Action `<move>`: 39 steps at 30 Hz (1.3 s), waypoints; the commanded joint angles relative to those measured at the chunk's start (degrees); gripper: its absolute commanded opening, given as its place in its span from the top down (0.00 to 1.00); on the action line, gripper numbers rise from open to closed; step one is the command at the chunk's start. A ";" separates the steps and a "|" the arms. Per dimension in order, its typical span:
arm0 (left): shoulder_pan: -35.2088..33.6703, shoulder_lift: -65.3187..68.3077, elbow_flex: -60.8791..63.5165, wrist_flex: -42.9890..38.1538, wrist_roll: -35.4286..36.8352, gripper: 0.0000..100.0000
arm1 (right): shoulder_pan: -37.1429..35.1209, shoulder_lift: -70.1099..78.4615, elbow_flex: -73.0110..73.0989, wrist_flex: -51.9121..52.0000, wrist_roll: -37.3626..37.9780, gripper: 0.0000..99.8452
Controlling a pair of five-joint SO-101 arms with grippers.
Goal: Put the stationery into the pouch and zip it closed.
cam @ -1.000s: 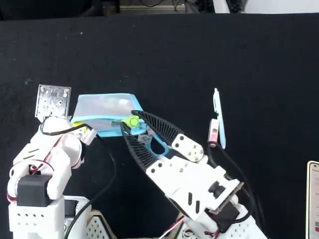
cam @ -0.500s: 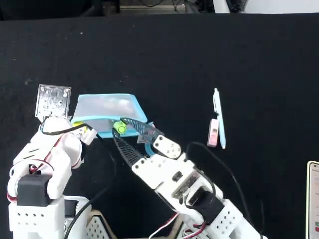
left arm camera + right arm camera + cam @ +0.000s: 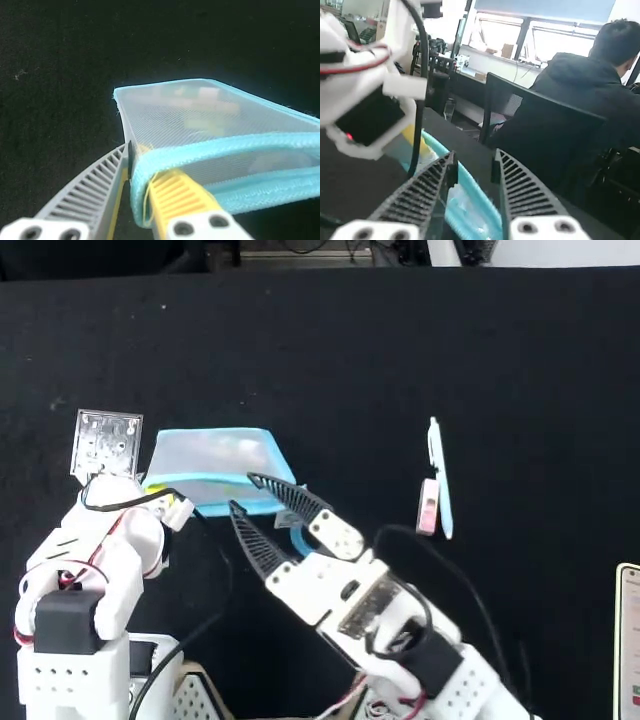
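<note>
Item: left gripper (image 3: 137, 165). Shut on the near corner of the pouch (image 3: 200, 120), my grey and yellow fingers pinching its blue rim.

Item: pouch. It lies on the black table (image 3: 400, 350) in front of my left arm. It is pale mesh with a blue zip band, and the mouth faces my arms and looks unzipped. Pale shapes show through the mesh, but I cannot tell what they are.

Item: right gripper (image 3: 243, 493). Its jaws are partly open with nothing between them, and its tips are at the rim of the pouch mouth.

Item: pen (image 3: 438, 475) and a small pink piece (image 3: 428, 506). They touch side by side, well apart from the pouch on my right side, and both are outside it.

Step in hand: loading. I judge it unfinished, with the zip to follow.

Next move: I swing my right arm over to the pen, set the jaws across its thin barrel and close from above. My left arm holds the mouth steady.

Room: bare black cloth lies between pouch and pen. The pink piece crowds the pen's near end, so the far end is the freer place to grip.
</note>
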 commanded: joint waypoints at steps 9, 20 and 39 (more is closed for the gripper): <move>-0.66 -0.26 -0.66 0.09 -0.62 0.97 | 18.73 0.04 -33.36 36.66 -8.88 0.88; -0.66 -0.26 -0.66 0.18 -0.62 0.97 | 46.59 1.89 -28.18 49.93 -9.14 0.88; -0.66 -0.26 -0.66 0.18 -0.62 0.97 | 56.35 50.51 -29.14 28.92 -8.88 0.88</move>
